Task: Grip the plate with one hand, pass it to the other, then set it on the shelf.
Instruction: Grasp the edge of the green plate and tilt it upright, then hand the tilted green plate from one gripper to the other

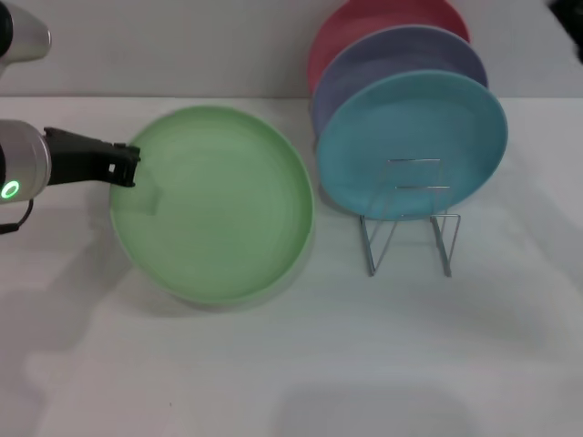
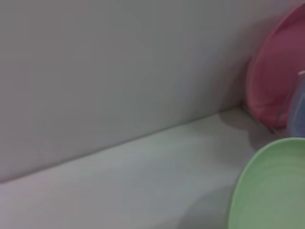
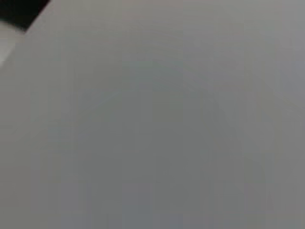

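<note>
The light green plate [image 1: 219,205] is held above the white table, left of centre in the head view, and casts a shadow under its near edge. My left gripper [image 1: 126,167] comes in from the left and is shut on the plate's left rim. The plate's edge also shows in the left wrist view [image 2: 271,191]. The silver wire shelf [image 1: 410,223] stands to the right of the plate, with bare upright loops at its front. My right gripper just shows in the head view's top right corner; the right wrist view shows only a plain grey surface.
A turquoise plate [image 1: 414,146], a lavender plate [image 1: 401,59] and a pink plate [image 1: 364,23] stand upright in the shelf's rear slots. The pink plate also shows in the left wrist view [image 2: 279,81]. A grey wall runs behind the table [image 1: 291,364].
</note>
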`<state>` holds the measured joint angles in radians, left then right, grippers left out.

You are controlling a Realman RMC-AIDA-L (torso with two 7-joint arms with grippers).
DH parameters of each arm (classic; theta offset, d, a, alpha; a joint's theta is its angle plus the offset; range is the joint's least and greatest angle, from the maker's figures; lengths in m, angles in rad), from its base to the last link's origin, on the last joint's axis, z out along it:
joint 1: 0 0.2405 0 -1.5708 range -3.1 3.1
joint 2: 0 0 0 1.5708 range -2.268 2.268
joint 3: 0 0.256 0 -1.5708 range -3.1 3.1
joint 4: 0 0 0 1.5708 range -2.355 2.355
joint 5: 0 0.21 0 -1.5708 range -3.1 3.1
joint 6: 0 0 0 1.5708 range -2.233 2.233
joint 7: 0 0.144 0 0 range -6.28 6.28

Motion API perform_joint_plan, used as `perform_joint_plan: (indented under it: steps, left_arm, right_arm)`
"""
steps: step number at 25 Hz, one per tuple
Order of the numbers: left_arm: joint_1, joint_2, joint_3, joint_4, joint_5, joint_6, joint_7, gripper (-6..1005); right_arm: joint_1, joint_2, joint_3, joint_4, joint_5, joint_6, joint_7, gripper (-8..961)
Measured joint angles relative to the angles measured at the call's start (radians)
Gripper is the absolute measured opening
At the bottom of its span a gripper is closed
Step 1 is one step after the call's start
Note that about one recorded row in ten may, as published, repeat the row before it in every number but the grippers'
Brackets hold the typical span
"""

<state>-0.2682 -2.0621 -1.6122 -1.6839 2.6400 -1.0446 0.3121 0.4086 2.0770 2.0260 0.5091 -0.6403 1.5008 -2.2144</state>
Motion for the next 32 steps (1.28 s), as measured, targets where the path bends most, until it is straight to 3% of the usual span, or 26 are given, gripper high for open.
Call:
perform_joint_plan:
  steps: [6,8,9,10,11,13,14,15,19,32]
  left_arm:
    - [0.002,-0.001,0.000,-0.028,0.005,0.019,0.002,38]
    - [0.003,-0.001,0.000,-0.033,0.007,0.028,0.002,38]
    - [0.004,-0.001,0.000,-0.035,0.007,0.034,0.002,39]
    - [0.004,-0.001,0.000,-0.037,0.007,0.038,0.002,39]
    - [0.004,-0.001,-0.001,-0.037,0.008,0.041,0.002,39]
    - [0.004,0.000,-0.001,-0.038,0.008,0.046,0.004,39]
    - [0.004,0.000,-0.002,-0.040,0.008,0.050,0.013,39]
    - [0.004,0.000,-0.002,-0.040,0.008,0.050,0.013,39]
    - [0.005,0.000,-0.002,-0.045,0.007,0.052,0.017,39]
    - [0.025,0.000,-0.003,-0.072,-0.001,0.056,0.028,39]
  right_arm:
    - [0.025,-0.017,-0.113,0.460,-0.397,-0.454,0.569,819]
    - [0.045,-0.022,-0.120,0.568,-0.577,-0.511,0.754,819]
    - [0.072,-0.023,-0.122,0.675,-0.794,-0.530,0.970,819]
    - [0.089,-0.024,-0.124,0.723,-0.913,-0.531,1.097,819]
    - [0.089,-0.024,-0.124,0.723,-0.913,-0.531,1.097,819]
    - [0.121,-0.025,-0.137,0.803,-1.126,-0.521,1.306,819]
    - [0.153,-0.025,-0.162,0.866,-1.316,-0.505,1.479,818]
    - [0.153,-0.025,-0.162,0.866,-1.316,-0.505,1.479,818]
    - [0.243,-0.034,-0.235,0.900,-1.564,-0.441,1.699,818]
    - [0.353,-0.033,-0.294,0.759,-1.590,-0.435,1.725,816]
